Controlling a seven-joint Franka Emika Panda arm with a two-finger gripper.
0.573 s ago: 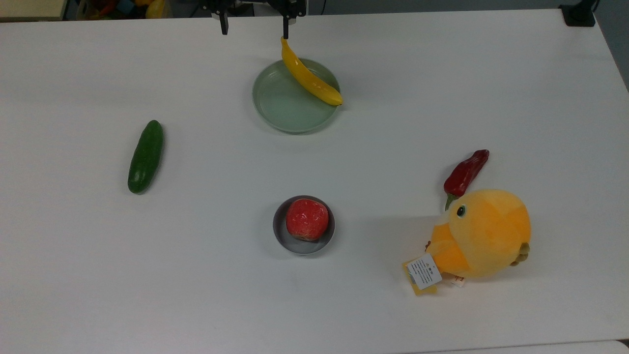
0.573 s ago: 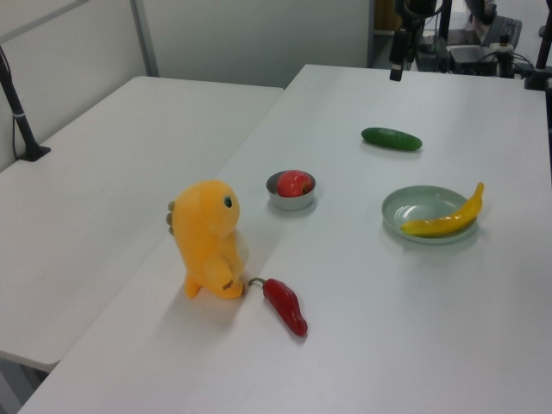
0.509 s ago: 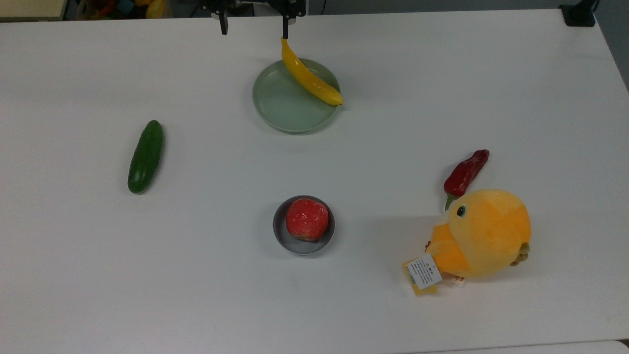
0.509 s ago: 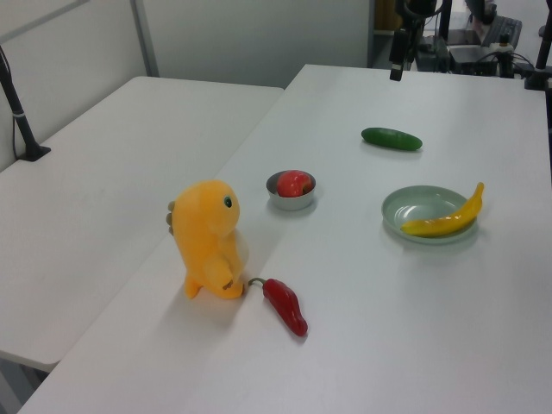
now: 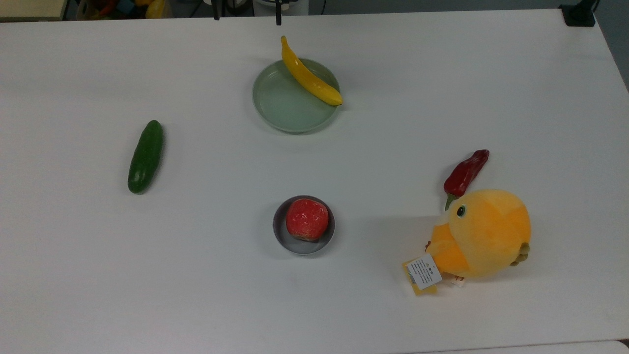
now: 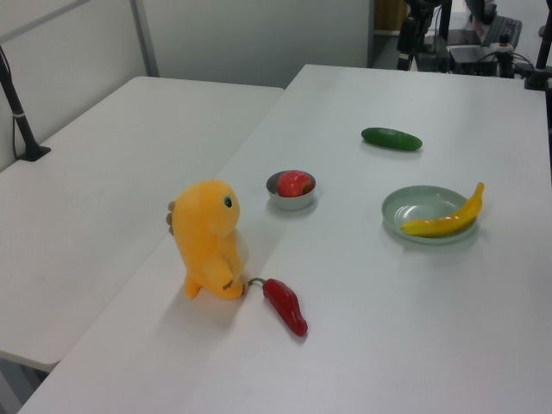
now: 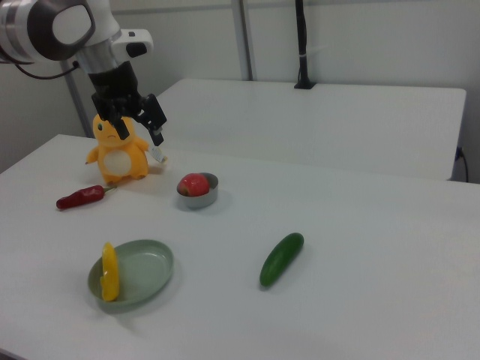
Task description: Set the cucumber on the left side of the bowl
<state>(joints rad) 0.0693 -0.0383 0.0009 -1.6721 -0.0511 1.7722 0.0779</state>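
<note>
Since nothing is gripped yet, claw (image 7: 139, 122): spread and empty, high over the counter's (image 5: 442, 73) far edge, free to travel.
Cucumber (image 5: 145, 156): flat on the counter, well apart from the bowl, on the top view's left; open room all round for a grasp.
Bowl (image 5: 282, 238): holds a red fruit (image 5: 307, 219), so the cucumber must land beside it.
Plate (image 5: 280, 105): carries the banana (image 5: 308, 76), clear of the likely path.

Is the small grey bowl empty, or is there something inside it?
Not empty. The bowl holds a red round fruit that fills most of it; the left view and right view show it rising above the rim.
</note>
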